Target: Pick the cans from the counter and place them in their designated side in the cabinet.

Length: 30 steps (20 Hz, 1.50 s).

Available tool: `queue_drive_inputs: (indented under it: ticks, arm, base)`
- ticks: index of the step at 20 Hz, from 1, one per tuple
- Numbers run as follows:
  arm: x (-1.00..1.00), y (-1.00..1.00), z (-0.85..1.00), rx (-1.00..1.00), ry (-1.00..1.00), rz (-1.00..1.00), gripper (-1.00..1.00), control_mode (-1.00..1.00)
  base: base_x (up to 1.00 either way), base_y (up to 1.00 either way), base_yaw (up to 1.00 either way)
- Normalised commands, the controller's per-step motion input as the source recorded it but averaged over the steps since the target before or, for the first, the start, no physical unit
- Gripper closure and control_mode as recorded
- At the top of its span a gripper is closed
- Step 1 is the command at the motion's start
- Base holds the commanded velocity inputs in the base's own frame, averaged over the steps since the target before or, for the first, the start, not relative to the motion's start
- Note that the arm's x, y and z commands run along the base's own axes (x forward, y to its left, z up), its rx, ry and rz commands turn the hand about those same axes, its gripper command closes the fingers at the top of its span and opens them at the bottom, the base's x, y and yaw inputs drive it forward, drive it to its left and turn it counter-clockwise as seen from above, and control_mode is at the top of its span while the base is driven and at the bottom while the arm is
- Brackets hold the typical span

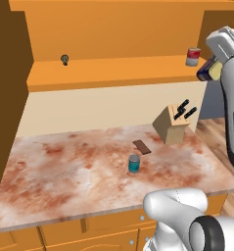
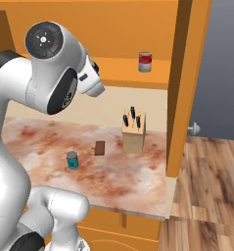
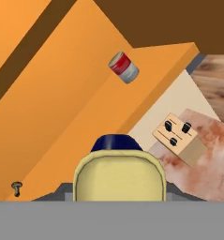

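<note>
A simulated kitchen lies around me: an orange cabinet [image 1: 113, 73] with one long shelf above a marbled reddish-brown and cream counter [image 1: 64, 171], and wood flooring [image 2: 211, 186] off to the right. My gripper [image 1: 209, 68] is clenched on the dark blue can [image 3: 119, 176], whose yellow end faces the hand camera with the blue side just above it; the fingers themselves show on both sides of the can. From the left base view I hold it up at shelf height, near the right end of the cabinet shelf and close to the red-and-grey can [image 1: 193, 56] that stands upright there. Farther left on the same shelf sits a small dark object [image 1: 65, 60], too small to tell what it is. Below, on the counter, a wooden knife block [image 1: 172, 125] with dark handles stands near the back right. A flat brown rectangular piece [image 1: 142, 146] lies just in front of it, and the teal can [image 1: 133, 163] stands upright near that piece, toward the counter's front.
</note>
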Motion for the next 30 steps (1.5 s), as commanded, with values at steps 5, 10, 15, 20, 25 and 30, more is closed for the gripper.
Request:
queue_drive_inputs:
  ticks: [5,10,15,20,25,30]
  arm:
    - [0.26,-0.02,0.00,0.00,0.00,0.00,1.00,-1.00]
    - [0.25,-0.04,-0.03,0.00,0.00,0.00,1.00,-1.00]
    - [0.21,-0.04,-0.08,0.00,0.00,0.00,1.00,-1.00]
    - [0.23,0.00,-0.06,0.00,0.01,0.00,1.00,-1.00]
    - [0.22,-0.02,-0.03,0.00,0.02,0.00,1.00,-1.00]
    - [0.20,-0.04,-0.02,0.00,0.04,0.00,1.00,-1.00]
  base:
    - [0.00,0.00,0.00]
    - [0.00,0.00,0.00]
    - [0.00,0.00,0.00]
    - [0.00,0.00,0.00]
    - [0.00,0.00,0.00]
    - [0.00,0.00,0.00]
